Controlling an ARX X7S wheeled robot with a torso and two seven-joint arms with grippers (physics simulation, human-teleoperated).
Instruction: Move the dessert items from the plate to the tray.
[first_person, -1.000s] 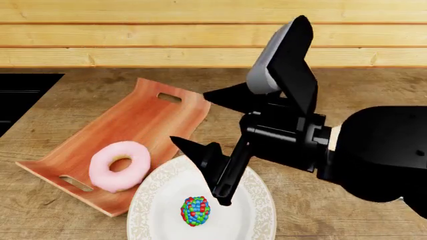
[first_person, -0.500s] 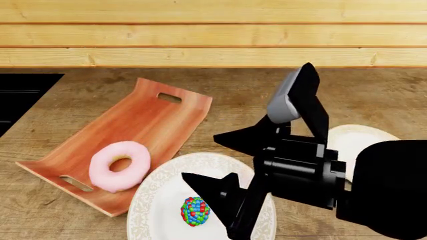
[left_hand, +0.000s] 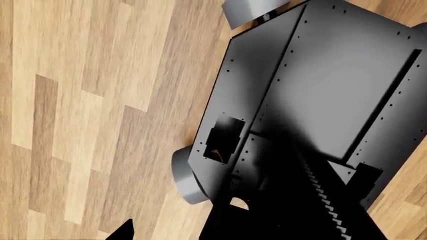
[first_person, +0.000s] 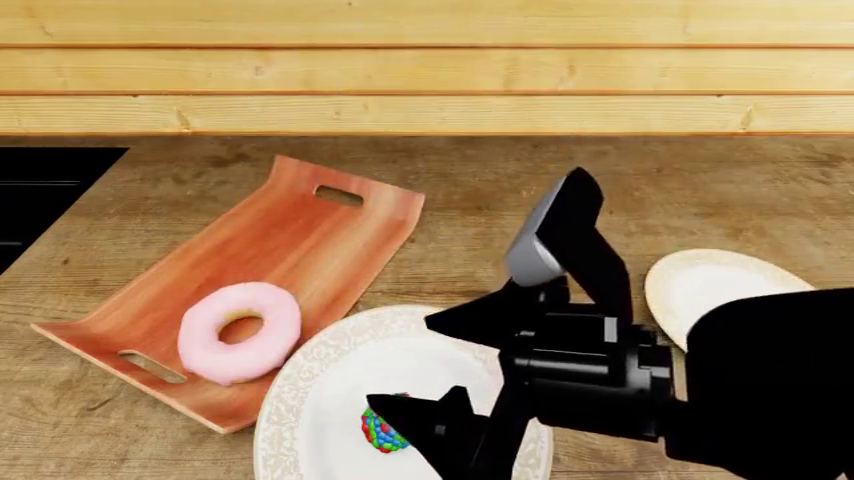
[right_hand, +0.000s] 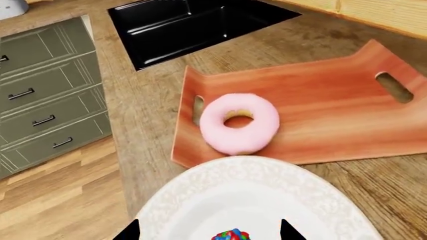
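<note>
A wooden desk (first_person: 160, 440) runs under a plank wall. On it lies a long reddish-brown tray (first_person: 287, 250) with upcurved ends and slot handles. A pink-frosted donut (first_person: 240, 331) already rests on the tray, near its closer end. Just beside that end sits a round white plate (first_person: 320, 400) with a patterned rim, and on it the one dessert left to move: a small candy ball (first_person: 382, 430) of red, blue and green beads.

The step in hand looks like the pick-up of the candy ball. The right claw (first_person: 434, 370) hangs low over the plate, its two black fingers spread wide, one finger partly hiding the ball in the head view. In the right wrist view, the ball (right_hand: 230, 234) sits between the two fingertips (right_hand: 127, 232), not yet pinched.

The next move probably calls for a careful lowering and a gentle squeeze, since the small rounded ball could roll away on the smooth plate.

The left claw shows only a black fingertip at the bottom edge of its wrist view; the left wrist camera otherwise sees only floorboards and the robot's dark base.

A second white plate (first_person: 701, 285) lies to the right, well apart. A black sink (right_hand: 187, 25) and grey-green drawers (right_hand: 40, 100) lie beyond the tray. The donut lies close to the path from plate to tray.
</note>
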